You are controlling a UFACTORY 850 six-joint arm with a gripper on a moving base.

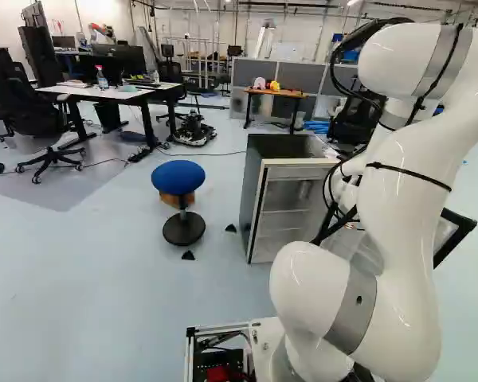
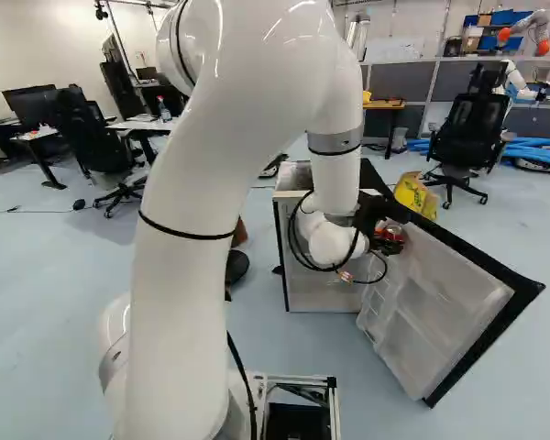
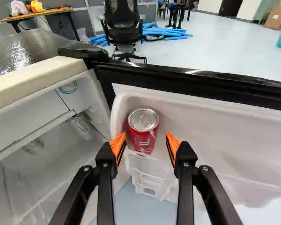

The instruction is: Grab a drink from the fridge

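1. Fridge (image 1: 252,191): open, ahead of base. Body wall close on 1 side of the work, so keep wrist moves small.
2. Arm (image 2: 188,220): reaches over to the door side. Go slow; a hard push prob. swings the door.
3. Door (image 2: 445,316): swung wide, inner face up to the gripper.
4. Shelf (image 3: 215,136): moulded into door. End wall by the hinge is the tight spot; 1 finger must slip btwn it & can w/o snagging.
5. Gripper (image 3: 144,142): jaws wide apart, nothing held. Step in hand, my read: final approach, then close.
6. Can (image 3: 143,132): red, upright in door shelf, hinge-end corner, ahead of & btwn the fingertips. Sits nearer the finger on fridge-body side; shift slightly that way to centre, else 1st contact shoves can.
7. Pads (image 3: 173,144): orange, 2 of them. Want both well down the can's sides before closing; a rim-only pinch could slip. Close evenly, firm but not crushing (thin wall, prob. full). Then lift straight clear of shelf lip before backing out.
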